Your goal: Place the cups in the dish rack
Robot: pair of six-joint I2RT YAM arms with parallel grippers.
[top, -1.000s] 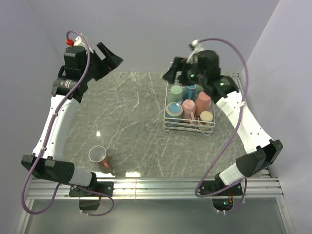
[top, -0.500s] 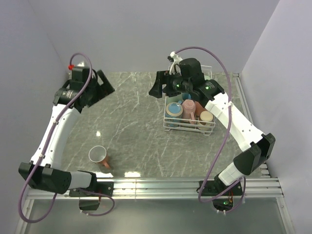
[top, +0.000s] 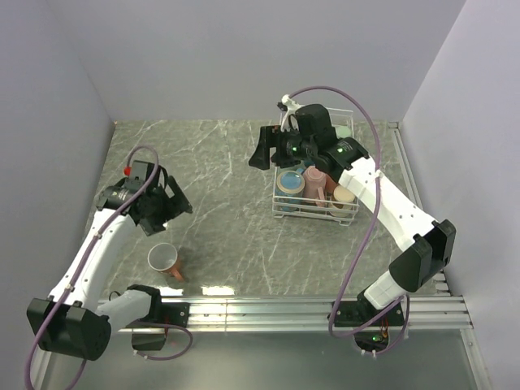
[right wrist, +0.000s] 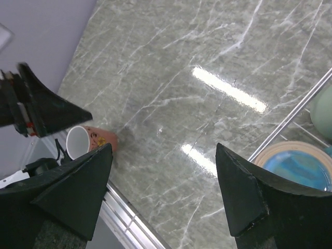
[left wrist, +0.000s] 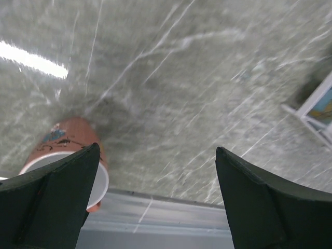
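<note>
A salmon cup point(top: 165, 260) with a flower print stands upright near the table's front left, its white mouth facing up. In the left wrist view the cup point(left wrist: 67, 142) stands just beyond my left finger. My left gripper point(top: 175, 207) hovers open a short way behind it, nothing between its fingers. The white wire dish rack point(top: 313, 216) stands at the back right and holds several cups, among them a blue-lined one point(top: 289, 183) and a pink one point(top: 315, 183). My right gripper point(top: 264, 150) hangs open and empty at the rack's back left corner.
The table's front metal rail point(top: 260, 309) runs close to the salmon cup. In the right wrist view I see the rack's wire edge point(right wrist: 295, 111), the blue-lined cup point(right wrist: 298, 166) and my left gripper point(right wrist: 41, 104). Walls close in the back and both sides.
My left arm has swung from the back left corner down toward the salmon cup. My right gripper has shifted left, from over the rack's back to its left back corner. Both stay open.
</note>
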